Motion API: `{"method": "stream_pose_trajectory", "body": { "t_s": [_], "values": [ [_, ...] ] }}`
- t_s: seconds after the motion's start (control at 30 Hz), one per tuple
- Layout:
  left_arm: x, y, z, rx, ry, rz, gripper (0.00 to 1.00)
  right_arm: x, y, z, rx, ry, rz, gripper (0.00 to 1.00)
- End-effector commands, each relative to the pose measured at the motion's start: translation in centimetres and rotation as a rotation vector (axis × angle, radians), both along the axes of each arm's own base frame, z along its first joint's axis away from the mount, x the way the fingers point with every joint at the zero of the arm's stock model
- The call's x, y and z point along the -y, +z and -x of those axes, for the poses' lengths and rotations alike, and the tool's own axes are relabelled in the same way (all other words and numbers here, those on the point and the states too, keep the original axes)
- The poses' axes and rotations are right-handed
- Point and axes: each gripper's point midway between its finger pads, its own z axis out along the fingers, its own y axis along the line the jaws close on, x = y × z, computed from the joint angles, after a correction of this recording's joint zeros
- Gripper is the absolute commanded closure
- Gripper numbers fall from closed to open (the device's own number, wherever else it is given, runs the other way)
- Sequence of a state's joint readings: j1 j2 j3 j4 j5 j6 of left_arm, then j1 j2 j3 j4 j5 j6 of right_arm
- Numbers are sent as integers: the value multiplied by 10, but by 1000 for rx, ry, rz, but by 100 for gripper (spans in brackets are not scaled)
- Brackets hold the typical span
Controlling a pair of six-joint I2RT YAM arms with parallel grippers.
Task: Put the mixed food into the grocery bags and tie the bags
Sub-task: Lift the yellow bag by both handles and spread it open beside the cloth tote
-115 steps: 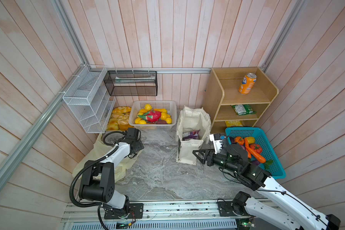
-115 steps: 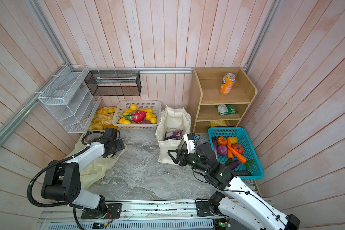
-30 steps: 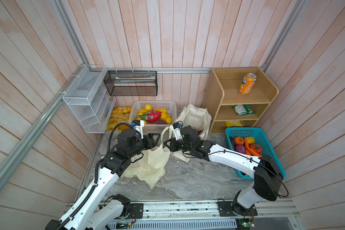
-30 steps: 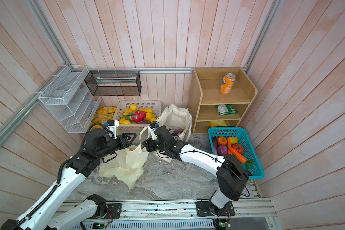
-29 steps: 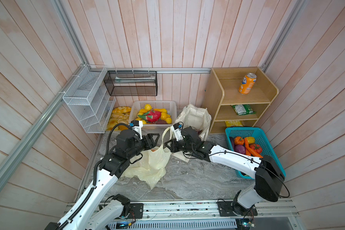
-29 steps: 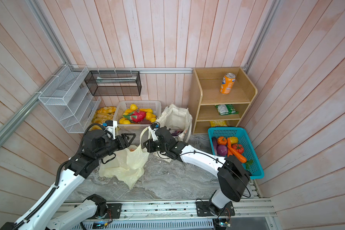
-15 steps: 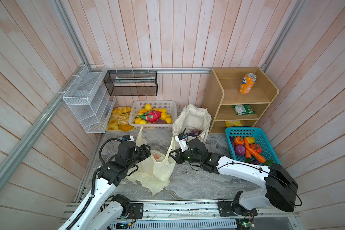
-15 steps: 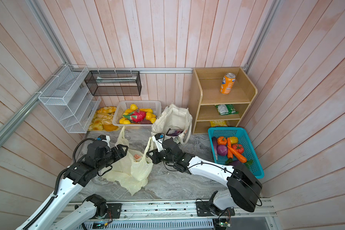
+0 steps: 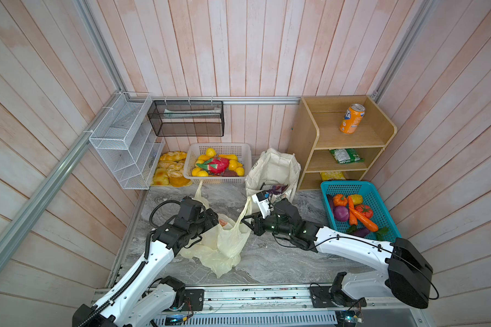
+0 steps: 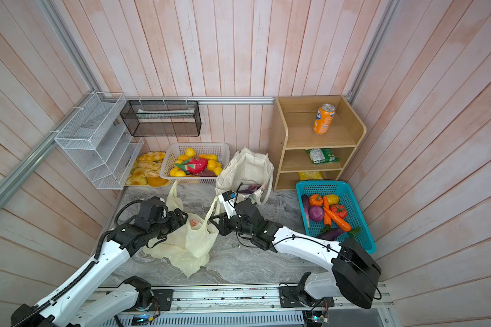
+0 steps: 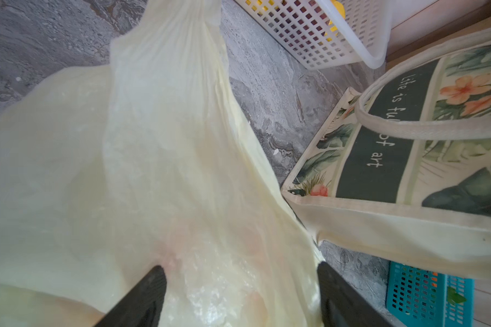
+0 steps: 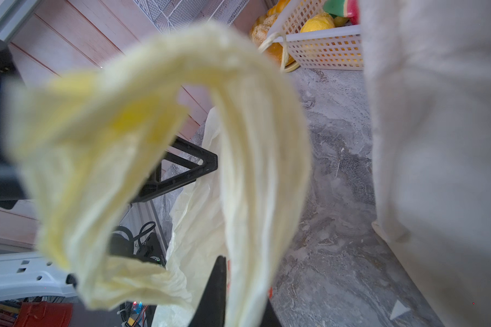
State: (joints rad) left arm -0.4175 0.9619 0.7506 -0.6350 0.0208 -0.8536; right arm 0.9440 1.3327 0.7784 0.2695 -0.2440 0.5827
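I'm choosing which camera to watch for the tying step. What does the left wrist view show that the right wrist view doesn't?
Only left wrist: the canvas tote's printed leaf face, a teal basket corner, and the left claw open at the plastic bag. Only right wrist: the right claw pinching the bag's handle loop, and bread. Both: the plastic bag, white basket, marble tabletop.

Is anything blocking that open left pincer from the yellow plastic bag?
Nothing visible. The left pincer hangs open right at the plastic bag; the canvas tote stands aside, and the right pincer grips one handle.
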Motion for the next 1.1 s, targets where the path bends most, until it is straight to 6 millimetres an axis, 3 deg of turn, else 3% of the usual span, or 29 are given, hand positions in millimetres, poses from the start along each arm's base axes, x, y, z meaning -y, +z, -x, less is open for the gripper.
{"method": "stream_pose_trajectory", "body": {
  "t_s": [0.0, 0.5, 0.83, 0.93, 1.07],
  "values": [
    [6, 8, -8, 33, -12, 11, 14, 0, 6, 5, 26, 12, -19, 85],
    [13, 35, -21, 69, -73, -23, 11, -10, 9, 9, 30, 27, -20, 86],
    [-3, 0, -7, -66, -158, -227, 21, -17, 12, 8, 38, 36, -19, 86],
    [-2, -4, -7, -67, -169, -230, 36, -18, 12, 8, 38, 36, -18, 86],
    [9, -4, -14, -51, -203, -194, 76, -16, 10, 9, 34, 30, -10, 86]
  ]
}}
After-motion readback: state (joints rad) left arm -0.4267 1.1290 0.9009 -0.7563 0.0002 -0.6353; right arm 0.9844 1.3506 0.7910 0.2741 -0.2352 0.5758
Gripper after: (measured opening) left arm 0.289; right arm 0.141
